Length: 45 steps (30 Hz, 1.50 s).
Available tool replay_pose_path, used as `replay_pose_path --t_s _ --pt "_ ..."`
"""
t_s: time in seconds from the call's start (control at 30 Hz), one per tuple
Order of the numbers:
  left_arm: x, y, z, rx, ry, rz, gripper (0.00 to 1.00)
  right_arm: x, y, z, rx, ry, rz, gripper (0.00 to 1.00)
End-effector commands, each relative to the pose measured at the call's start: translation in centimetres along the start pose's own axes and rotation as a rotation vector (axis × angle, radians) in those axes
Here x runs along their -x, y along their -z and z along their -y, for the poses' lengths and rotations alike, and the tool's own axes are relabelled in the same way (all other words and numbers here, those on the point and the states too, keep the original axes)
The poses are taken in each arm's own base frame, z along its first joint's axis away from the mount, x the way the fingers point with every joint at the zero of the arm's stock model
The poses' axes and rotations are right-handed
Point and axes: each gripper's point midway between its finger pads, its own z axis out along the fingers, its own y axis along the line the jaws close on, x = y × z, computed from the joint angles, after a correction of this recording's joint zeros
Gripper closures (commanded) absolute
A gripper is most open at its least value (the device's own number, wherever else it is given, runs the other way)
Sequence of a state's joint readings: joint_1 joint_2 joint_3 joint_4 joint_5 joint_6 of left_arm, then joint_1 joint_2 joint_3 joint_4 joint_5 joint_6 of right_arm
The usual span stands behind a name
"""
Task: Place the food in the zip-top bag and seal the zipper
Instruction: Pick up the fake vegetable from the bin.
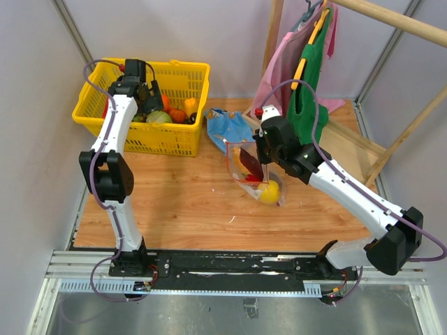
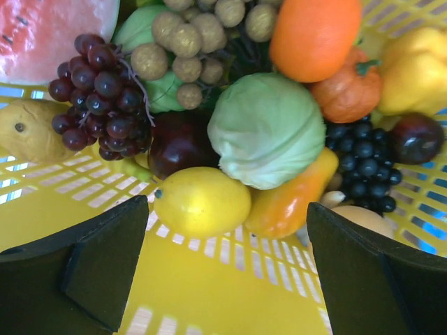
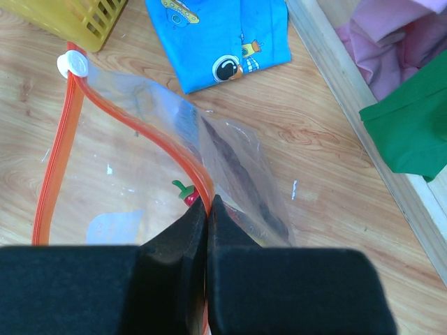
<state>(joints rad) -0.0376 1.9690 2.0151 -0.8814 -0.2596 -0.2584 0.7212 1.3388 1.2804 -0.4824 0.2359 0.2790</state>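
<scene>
While the left arm reaches into the yellow basket [image 1: 160, 139] at the far left of the counter [image 1: 181, 202], the right arm holds the clear bag [image 1: 235, 159] near the counter's middle. The left fingers [image 1: 147, 91] are spread wide above the basket floor and hold nothing. Just beyond them, in the left wrist view, lies a yellow lemon [image 2: 202, 201]. A pale green cabbage [image 2: 265, 129] touches its far side, dark grapes [image 2: 105, 98] sit to the left, and a watermelon slice [image 2: 49, 31] shows in the corner.

The right fingers [image 3: 207, 237] are pressed together, pinching the bag at its zipper [image 3: 54, 164]. The bag's mouth is open: one side of the red-orange strip runs straight from the white slider [image 3: 72, 65], and the other curves away to the pinch. Inside the bag, the dark red slice [image 1: 250, 162] stands tilted in the upper part. A yellow fruit [image 1: 270, 192] sits at the bottom, where the plastic appears to rest on the wood. A small red piece with a green stem [image 3: 185, 192] shows through the plastic close to the fingertips.

A blue printed cloth [image 1: 225, 127] lies just behind the bag, between it and the basket. Green clothing [image 1: 307, 98] and pink clothing [image 1: 279, 70] hang on a wooden rack at the far right.
</scene>
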Motion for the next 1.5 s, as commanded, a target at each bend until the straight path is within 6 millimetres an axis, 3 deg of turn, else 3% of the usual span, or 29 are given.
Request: replay_pose_path --t_s 0.0,0.17,0.5,0.77,1.17,1.47 --pt "-1.2 -1.8 -1.5 0.008 -0.006 -0.077 0.02 0.0 -0.5 1.4 -0.045 0.001 0.006 0.99" --pt "-4.4 -4.6 -2.3 0.012 -0.013 -0.204 0.02 -0.1 -0.9 1.1 -0.039 0.0 -0.004 0.99" --pt "-10.5 -6.9 -2.2 -0.021 -0.072 -0.407 0.06 -0.1 -1.3 1.0 -0.036 0.003 -0.012 0.99" --pt "-12.0 -7.9 -1.2 -0.072 -0.06 -0.452 0.15 -0.2 -1.4 0.9 -0.031 0.0 -0.013 0.99" --pt "-8.4 -5.1 -0.7 -0.106 -0.031 -0.349 0.55 -0.1 -1.2 0.9 -0.03 -0.004 -0.008 0.99" --pt "-4.4 -1.8 -0.1 -0.15 0.009 -0.223 0.67 0.0 -0.9 0.9 -0.029 -0.009 0.0 0.99"
